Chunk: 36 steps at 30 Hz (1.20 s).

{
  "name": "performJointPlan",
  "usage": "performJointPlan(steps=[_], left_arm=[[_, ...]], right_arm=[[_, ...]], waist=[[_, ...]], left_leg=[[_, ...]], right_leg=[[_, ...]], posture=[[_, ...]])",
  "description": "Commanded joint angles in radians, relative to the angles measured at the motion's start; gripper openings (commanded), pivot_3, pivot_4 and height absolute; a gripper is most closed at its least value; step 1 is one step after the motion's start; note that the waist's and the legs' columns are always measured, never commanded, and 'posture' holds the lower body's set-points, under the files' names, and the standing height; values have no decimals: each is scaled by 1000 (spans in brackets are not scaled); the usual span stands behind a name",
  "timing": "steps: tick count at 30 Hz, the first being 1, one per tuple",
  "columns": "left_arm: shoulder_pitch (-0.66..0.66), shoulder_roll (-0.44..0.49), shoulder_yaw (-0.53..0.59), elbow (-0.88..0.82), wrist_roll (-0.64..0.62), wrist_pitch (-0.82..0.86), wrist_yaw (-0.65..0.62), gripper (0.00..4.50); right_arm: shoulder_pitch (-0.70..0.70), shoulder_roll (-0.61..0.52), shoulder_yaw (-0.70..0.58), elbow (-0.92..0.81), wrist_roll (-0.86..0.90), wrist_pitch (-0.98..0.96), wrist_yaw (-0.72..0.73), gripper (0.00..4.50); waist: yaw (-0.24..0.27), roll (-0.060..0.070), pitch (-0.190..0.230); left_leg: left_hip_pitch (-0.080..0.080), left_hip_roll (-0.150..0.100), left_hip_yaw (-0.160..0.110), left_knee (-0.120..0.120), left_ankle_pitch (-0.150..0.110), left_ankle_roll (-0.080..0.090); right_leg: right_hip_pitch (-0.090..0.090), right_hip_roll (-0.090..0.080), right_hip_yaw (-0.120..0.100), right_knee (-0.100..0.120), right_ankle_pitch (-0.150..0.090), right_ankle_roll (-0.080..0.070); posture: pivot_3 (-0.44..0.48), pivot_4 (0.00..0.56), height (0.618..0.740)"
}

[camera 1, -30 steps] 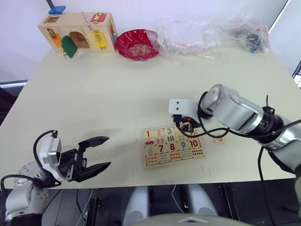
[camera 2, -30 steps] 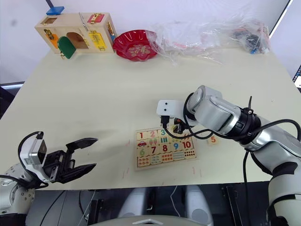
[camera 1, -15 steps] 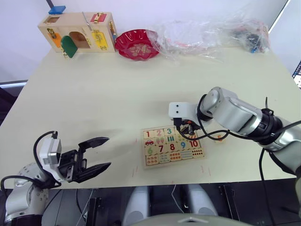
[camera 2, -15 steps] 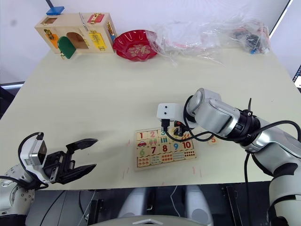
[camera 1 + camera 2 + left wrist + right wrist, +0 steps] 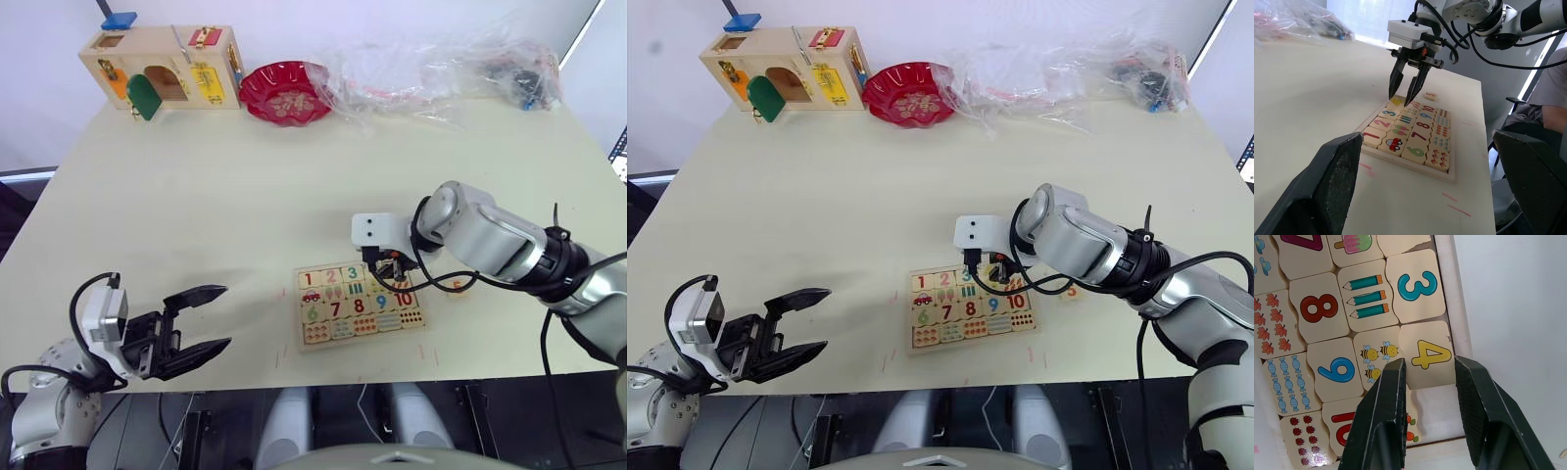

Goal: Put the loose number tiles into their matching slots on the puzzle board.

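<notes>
The puzzle board (image 5: pixel 333 338) lies near the table's front edge, with most of its tiles in place. My right gripper (image 5: pixel 1427 364) is down over the board's top row. Its fingers (image 5: pixel 1388 396) close on the sides of the yellow number 4 tile (image 5: pixel 1427 355), which sits flat in its slot beside the 3. The end slot (image 5: pixel 1435 413) after it is bare. A loose number 5 tile (image 5: pixel 1070 290) lies on the table just right of the board, partly behind my right arm. My left gripper (image 5: pixel 226 314) hovers open and empty, left of the board.
A wooden latch box (image 5: pixel 162 67), a red bowl (image 5: pixel 286 93) and crumpled plastic bags (image 5: pixel 441 69) line the table's far edge. A seated person (image 5: pixel 1547 98) shows beyond the table's right side. Pink marks dot the table around the board.
My right gripper has barely moved, still holding the number 4 tile at the board's top row. The left gripper has not moved.
</notes>
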<state>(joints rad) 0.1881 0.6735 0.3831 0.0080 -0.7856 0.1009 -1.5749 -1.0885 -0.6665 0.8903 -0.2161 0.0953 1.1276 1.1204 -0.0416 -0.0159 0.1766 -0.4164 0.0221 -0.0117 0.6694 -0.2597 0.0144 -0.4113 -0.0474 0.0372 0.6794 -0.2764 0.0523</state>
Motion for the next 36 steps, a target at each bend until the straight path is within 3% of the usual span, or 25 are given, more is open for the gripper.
performJointPlan(steps=[1,17,18,20,25,30,36], left_arm=[[4,-1,16,-21,-7,-11,-14,4500],[9,-7,17,-21,-6,-15,-14,4500],[8,-7,16,-21,-5,-15,-14,4500],[8,-6,17,-19,-5,-15,-16,4500],[6,-5,18,-14,-4,-17,-18,4500],[5,-6,18,-14,-3,-17,-15,4500],[8,-6,23,-18,-6,-18,-12,4500]], right_arm=[[3,-6,-6,-6,-9,-20,11,883],[19,-5,-13,1,-29,-47,21,883],[20,-5,-13,2,-30,-49,21,1683],[20,-3,-15,3,-30,-51,21,2128],[22,-2,-19,7,-37,-66,20,4451],[26,-29,-46,1,-43,-78,17,4451],[132,-31,-371,-81,144,-39,23,4451]], waist=[[0,0,0],[0,0,0],[0,0,0],[0,0,0],[0,0,0],[0,0,0],[3,0,0]], left_leg=[[0,0,0,0,0,0],[1,0,0,0,0,0],[1,0,0,0,0,0],[1,0,0,0,0,0],[1,0,0,0,0,0],[1,0,0,0,0,0],[0,0,0,0,0,0]], right_leg=[[0,0,0,0,0,0],[0,1,0,1,0,0],[0,0,0,1,0,0],[0,1,0,1,0,0],[0,1,0,0,0,0],[0,1,0,0,0,0],[1,0,0,0,0,0]], posture=[[0,150,740],[0,150,740],[0,150,740],[0,150,740],[0,150,740],[0,150,740],[0,150,740]])
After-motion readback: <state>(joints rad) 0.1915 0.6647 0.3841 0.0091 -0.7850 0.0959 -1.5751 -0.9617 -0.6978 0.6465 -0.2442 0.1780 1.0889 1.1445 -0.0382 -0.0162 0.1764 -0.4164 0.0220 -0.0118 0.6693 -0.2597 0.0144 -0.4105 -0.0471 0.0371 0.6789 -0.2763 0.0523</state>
